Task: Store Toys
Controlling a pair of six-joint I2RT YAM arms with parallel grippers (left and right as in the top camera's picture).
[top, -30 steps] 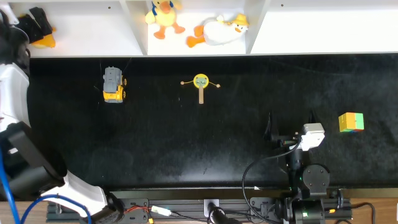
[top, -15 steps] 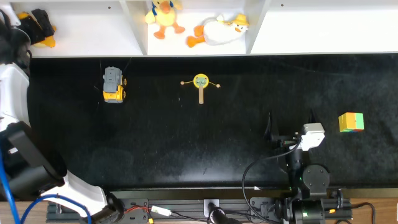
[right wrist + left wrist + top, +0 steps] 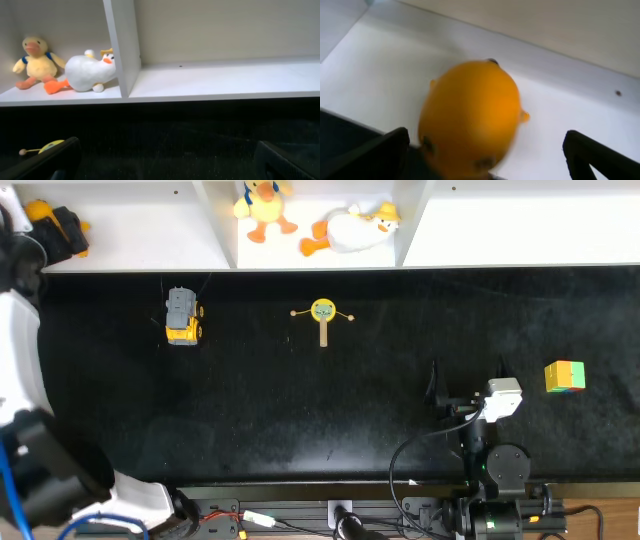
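Observation:
An orange plush toy (image 3: 60, 224) lies in the left compartment of the white shelf (image 3: 140, 240). My left gripper (image 3: 20, 242) is at that compartment. In the left wrist view the toy's round orange part (image 3: 470, 115) sits close between the spread fingers of the left gripper (image 3: 485, 162), with a gap on one side, so it is open. My right gripper (image 3: 466, 380) hangs above the black table at the front right, open and holding nothing. A grey and yellow toy truck (image 3: 182, 315), a yellow drum toy on a stick (image 3: 323, 313) and a coloured cube (image 3: 565, 376) lie on the table.
A yellow duck (image 3: 263, 205) and a white plush duck (image 3: 352, 228) fill the middle compartment; the right wrist view shows the yellow duck (image 3: 34, 60) and the white one (image 3: 87, 72). A divider (image 3: 121, 50) separates them from the bare right compartment (image 3: 225, 80).
The orange toy has not shifted in the left compartment, its back left part is just now uncovered. My left arm moved slightly toward the front. The right arm is still.

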